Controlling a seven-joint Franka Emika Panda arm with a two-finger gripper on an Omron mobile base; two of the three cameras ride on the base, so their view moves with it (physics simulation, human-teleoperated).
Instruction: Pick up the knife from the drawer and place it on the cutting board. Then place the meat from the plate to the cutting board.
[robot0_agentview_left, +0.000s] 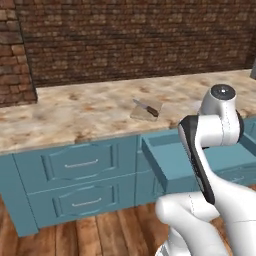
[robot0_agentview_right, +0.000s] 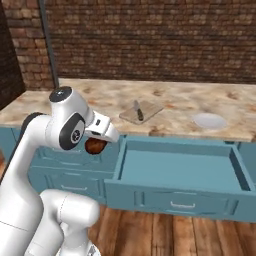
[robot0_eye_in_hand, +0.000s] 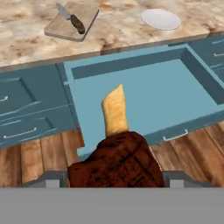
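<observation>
My gripper (robot0_eye_in_hand: 114, 178) is shut on the meat (robot0_eye_in_hand: 116, 159), a dark reddish-brown lump with a tan bone end pointing away from me. In the right base view the meat (robot0_agentview_right: 95, 146) hangs under the hand, in front of the counter and left of the open drawer (robot0_agentview_right: 180, 170). The teal drawer (robot0_eye_in_hand: 144, 92) is pulled out and its interior is bare. The knife (robot0_eye_in_hand: 71, 18) lies on the wooden cutting board (robot0_eye_in_hand: 85, 13) on the counter, seen also as knife (robot0_agentview_right: 137, 110) on board (robot0_agentview_right: 150, 109). The white plate (robot0_eye_in_hand: 160, 19) sits to the board's right with nothing on it.
A marble counter (robot0_agentview_right: 100, 97) runs along a brick wall (robot0_agentview_right: 150, 40). Closed panelled teal drawer fronts (robot0_agentview_left: 75, 165) sit left of the open drawer. Wooden floor (robot0_eye_in_hand: 35, 157) lies below. My own arm (robot0_agentview_left: 210, 145) blocks the right part of the left base view.
</observation>
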